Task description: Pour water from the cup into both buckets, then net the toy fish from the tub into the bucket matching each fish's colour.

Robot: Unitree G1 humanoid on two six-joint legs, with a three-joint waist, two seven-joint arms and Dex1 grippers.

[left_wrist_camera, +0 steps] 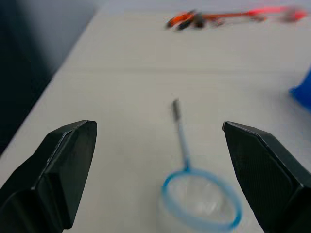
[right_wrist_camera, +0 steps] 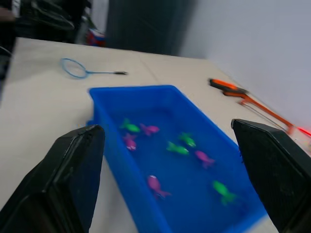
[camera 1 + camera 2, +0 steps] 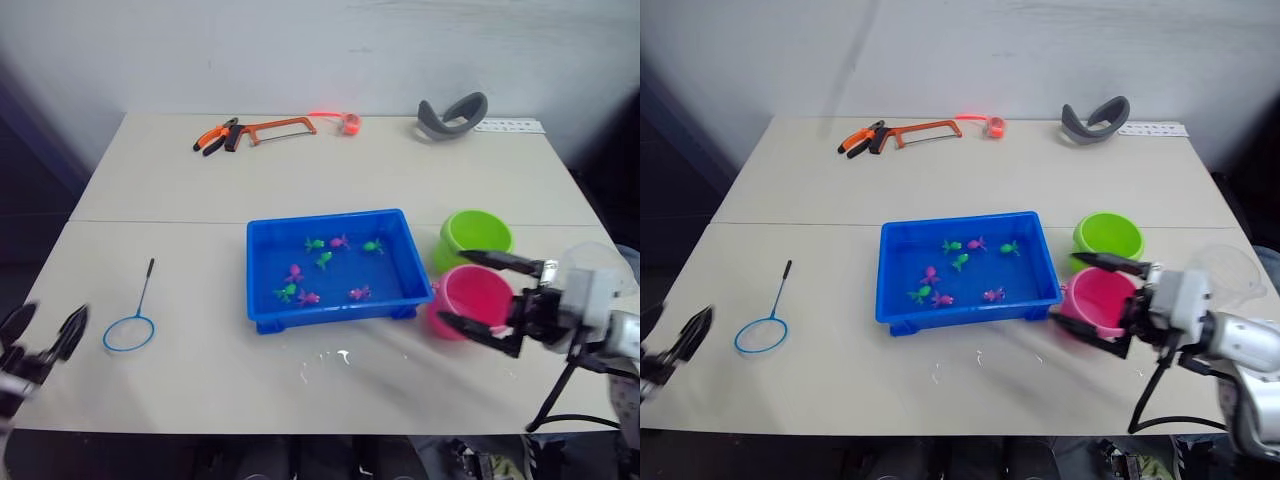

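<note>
The net [image 3: 129,332] lies flat on the surface [image 3: 200,190] at about 9 o'clock from the tub [image 3: 262,313], well apart from it, its thin black handle [image 3: 146,284] pointing toward 12 o'clock. It looks very light: a stiff blue hoop of fine, limp mesh on a slim rigid rod. The rod is probably the place to pinch, near its free end, since the hoop would flex and the mesh offers nothing to grip. Lying so low, it may slide on the smooth top.

The left gripper [image 1: 160,179] hovers just short of the hoop, jaws wide apart. The right gripper [image 3: 487,303] is also spread, near the pink bucket [image 3: 468,300], with the green bucket [image 3: 474,236] just beyond at 12 o'clock. Both pails look like thin, glossy, slippery plastic.

The toy fish [image 3: 323,259] sit in the rigid blue tub, small, hard and smooth, likely to skitter from the rim. A little water [image 3: 325,359] glistens on the surface at the tub's 6 o'clock.
</note>
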